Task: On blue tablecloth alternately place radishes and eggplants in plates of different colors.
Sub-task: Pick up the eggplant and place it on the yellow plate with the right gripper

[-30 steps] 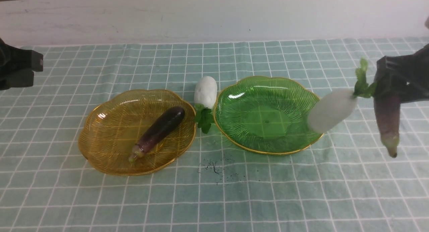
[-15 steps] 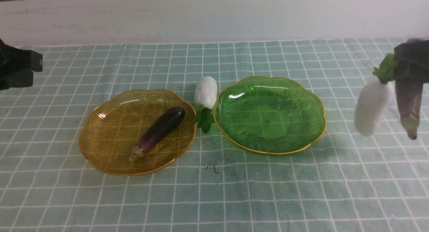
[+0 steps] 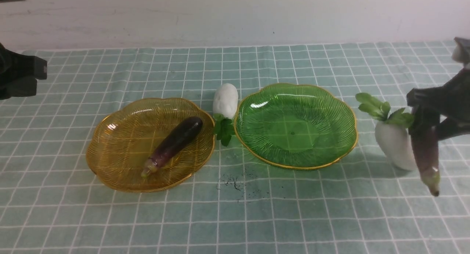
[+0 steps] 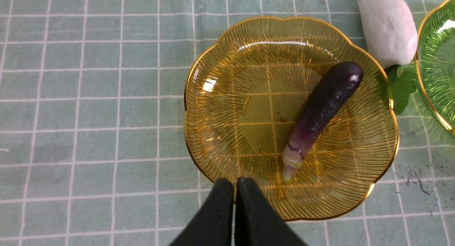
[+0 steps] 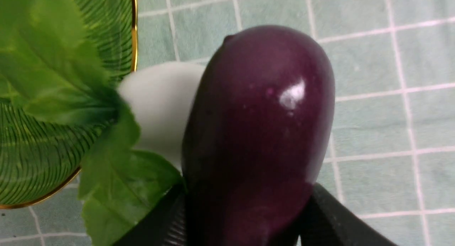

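Although one eggplant (image 3: 426, 155) is clamped by the right gripper (image 5: 245, 203), the white radish (image 3: 394, 145) beside it has been carried off the green plate (image 3: 293, 131), so the plate must probably be approached again; the left gripper (image 4: 235, 185) is closed.

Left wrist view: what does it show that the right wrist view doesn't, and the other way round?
Only the left wrist view: the amber plate with an eggplant lying in it, and the white radish between the two plates.

Only the right wrist view: a second eggplant, gripped in the right gripper, and a second radish partly behind it.

Both: part of the green plate and the gridded tablecloth.
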Available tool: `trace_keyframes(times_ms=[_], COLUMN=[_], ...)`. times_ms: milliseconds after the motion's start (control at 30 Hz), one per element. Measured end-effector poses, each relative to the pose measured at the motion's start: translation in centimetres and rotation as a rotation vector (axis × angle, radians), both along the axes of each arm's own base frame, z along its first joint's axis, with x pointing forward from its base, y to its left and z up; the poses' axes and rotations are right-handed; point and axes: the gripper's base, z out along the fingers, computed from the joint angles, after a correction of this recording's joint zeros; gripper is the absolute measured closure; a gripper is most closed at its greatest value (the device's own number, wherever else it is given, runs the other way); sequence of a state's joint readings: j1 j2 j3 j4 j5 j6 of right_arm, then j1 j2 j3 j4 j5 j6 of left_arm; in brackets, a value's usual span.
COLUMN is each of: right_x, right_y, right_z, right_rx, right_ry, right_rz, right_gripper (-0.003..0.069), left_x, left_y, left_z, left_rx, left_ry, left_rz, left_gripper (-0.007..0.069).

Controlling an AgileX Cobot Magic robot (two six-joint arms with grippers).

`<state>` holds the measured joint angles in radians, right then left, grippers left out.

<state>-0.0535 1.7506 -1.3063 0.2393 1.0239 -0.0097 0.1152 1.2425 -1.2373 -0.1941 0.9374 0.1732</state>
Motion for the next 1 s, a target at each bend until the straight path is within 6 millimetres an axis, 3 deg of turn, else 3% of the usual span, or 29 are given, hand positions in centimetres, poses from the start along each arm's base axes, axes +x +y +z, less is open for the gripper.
trace_keyframes(times_ms=[133,733,1000], right_x=[0.7,0.7,0.0], right_y=[0.5,0.7,0.7], right_z=[-3.0,-3.9,-5.2], right_rx=[0.062,0.084,0.072], right_ry=[0.106,0.171,0.286], right_rz=[0.0,0.054,0.114], right_gripper=[0.03,0.0294,0.0176], left_x=[0.0,-0.2,-0.2], left_y=[0.0,0.0,-0.1], left_z=[0.0,-0.2,-0.1], left_rx=[0.0,-0.002,-0.015], left_ry=[0.007,0.026,0.025], left_rz=[-0.002,-0.006,-0.007], left_gripper=[0.0632,0.0632,0.0632])
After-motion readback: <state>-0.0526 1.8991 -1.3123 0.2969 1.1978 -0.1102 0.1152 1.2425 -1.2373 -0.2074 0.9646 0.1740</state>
